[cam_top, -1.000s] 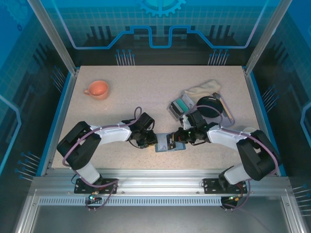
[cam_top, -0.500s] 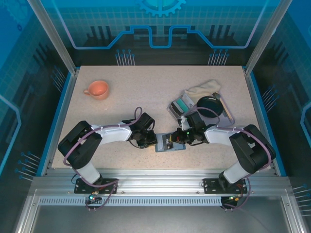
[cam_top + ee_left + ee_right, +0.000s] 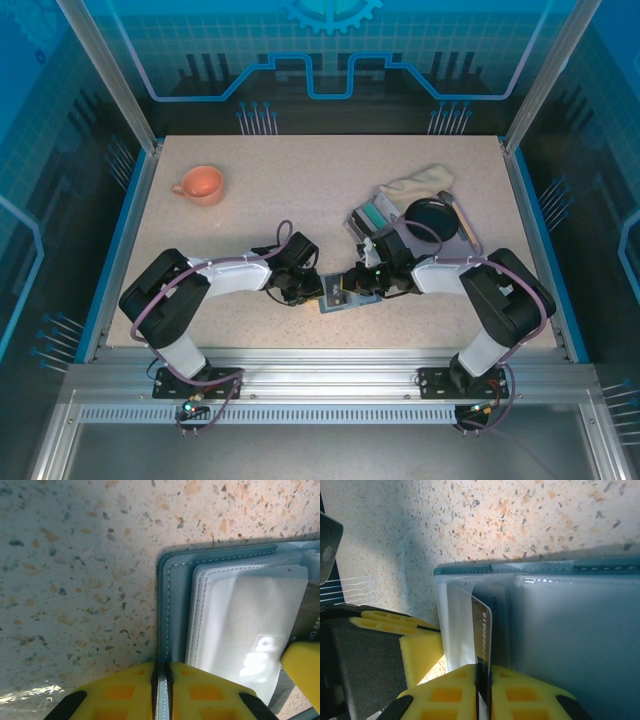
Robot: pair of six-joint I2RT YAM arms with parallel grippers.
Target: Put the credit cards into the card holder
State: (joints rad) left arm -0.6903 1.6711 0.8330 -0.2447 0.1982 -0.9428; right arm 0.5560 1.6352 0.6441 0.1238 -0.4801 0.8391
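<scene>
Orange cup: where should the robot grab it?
I'd pinch the rim of the orange cup from straight above, one finger inside and one outside. It stands upright with its mouth open upward, and its handle sticks out to the left, so choose the wall away from it.

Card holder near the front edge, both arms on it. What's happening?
The left pincer is clamped on the edge of the open teal card holder, holding it in place. The right pincer grips a credit card by one end, with the far end tucked in among the holder's clear sleeves but not fully seated. More cards appear to sit in the clear box further back.
</scene>
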